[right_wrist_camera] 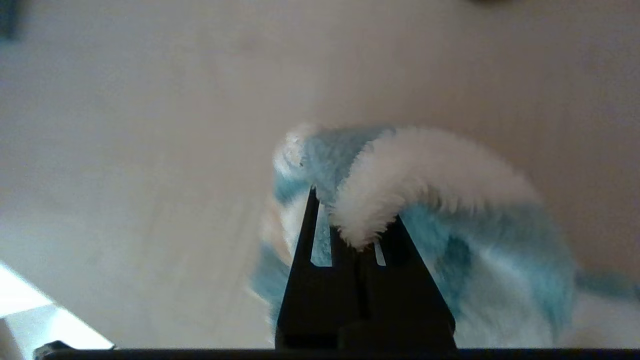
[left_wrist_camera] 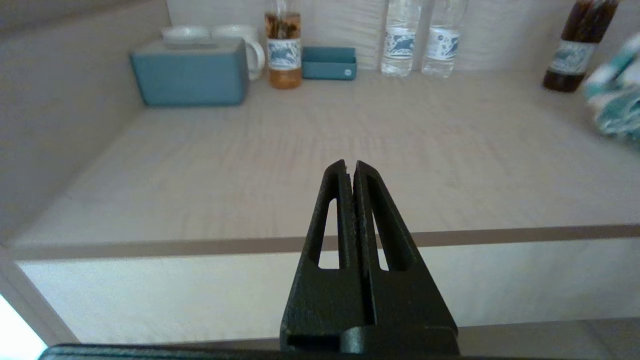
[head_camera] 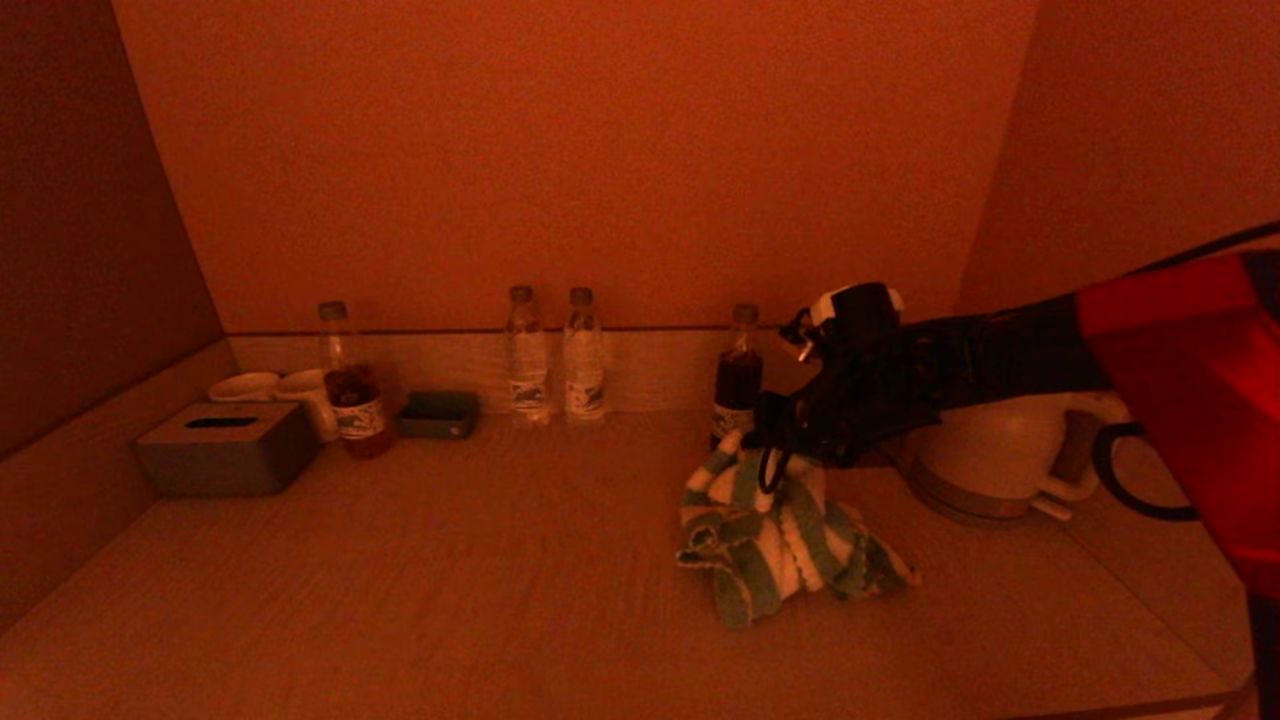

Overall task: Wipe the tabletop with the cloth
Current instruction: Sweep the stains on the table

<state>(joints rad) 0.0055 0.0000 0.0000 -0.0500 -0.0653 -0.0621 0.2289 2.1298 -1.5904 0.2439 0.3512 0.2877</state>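
**Cloth pinched on tabletop**

Wide wood-grain tabletop, seen whole only from the head. Striped cloth bunched right of centre, near the kettle. Right gripper clamped tight on a cloth fold, clearest from its wrist. Left gripper, unseen from the head, fully closed, empty, before the front edge.

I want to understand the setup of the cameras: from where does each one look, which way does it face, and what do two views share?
Head view: from above, looking forward and down on the tabletop; the right arm reaches in, its right claw pinching the cloth.
Left wrist view: before the front edge, facing the back wall; the shut left claw shows.
Right wrist view: behind the right claw, looking down on the cloth.
Head and left wrist views share the tissue box and bottles.
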